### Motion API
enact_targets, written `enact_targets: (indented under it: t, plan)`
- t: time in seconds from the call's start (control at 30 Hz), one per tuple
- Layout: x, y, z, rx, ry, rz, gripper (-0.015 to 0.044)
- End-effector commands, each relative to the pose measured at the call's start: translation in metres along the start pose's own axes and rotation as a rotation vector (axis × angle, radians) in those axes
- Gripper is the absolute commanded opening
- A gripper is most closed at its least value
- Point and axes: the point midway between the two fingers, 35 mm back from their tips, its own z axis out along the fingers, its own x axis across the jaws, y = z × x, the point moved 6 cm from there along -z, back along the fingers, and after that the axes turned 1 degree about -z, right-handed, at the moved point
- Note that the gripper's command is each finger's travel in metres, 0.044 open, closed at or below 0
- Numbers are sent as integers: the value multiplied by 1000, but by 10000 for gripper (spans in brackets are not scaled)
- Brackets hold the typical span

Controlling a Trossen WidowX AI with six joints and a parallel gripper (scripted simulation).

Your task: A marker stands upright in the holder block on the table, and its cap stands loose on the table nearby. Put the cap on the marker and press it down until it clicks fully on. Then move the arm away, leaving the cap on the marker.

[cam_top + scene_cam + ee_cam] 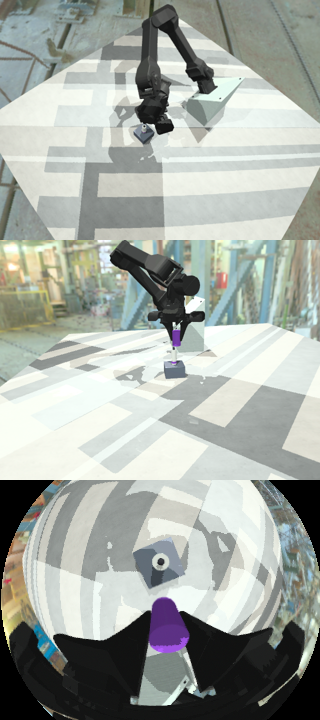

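Gripper (176, 339): pointed down over the holder block, jaws pinched on the purple cap, one dark finger on each side of it.
Cap (176, 338): held upright between the fingers (183, 333), clear of the table, just above the marker's tip in the exterior view; not yet seated on the marker.
Cap, wrist view (167, 626): seen as a purple cylinder jutting out between the two dark fingers, open end toward the table.
Marker (173, 355): stood upright in the holder block, white barrel with a purple band at the bottom and a thin grey tip on top.
Marker, wrist view (160, 562): seen end-on as a small ring at the middle of the block, just ahead of the cap's end.
Marker, top view (143, 128): stood just beside the wrist; cap hidden there by the arm.
Holder block (174, 369): small grey-blue cube, flat on the table, below the gripper.
Table (232, 405): patterned in white, beige and grey patches, crossed by the arm's shadow.
Arm base (211, 100): pale wedge-shaped mount, well behind the block.
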Motion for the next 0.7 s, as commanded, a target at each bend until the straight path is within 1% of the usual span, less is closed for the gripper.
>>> enact_targets:
  t: [0.0,0.67]
  plan:
    - [2,8,-3,5,-3,-9,0]
    - [5,47,-24,4,-2,-7,0]
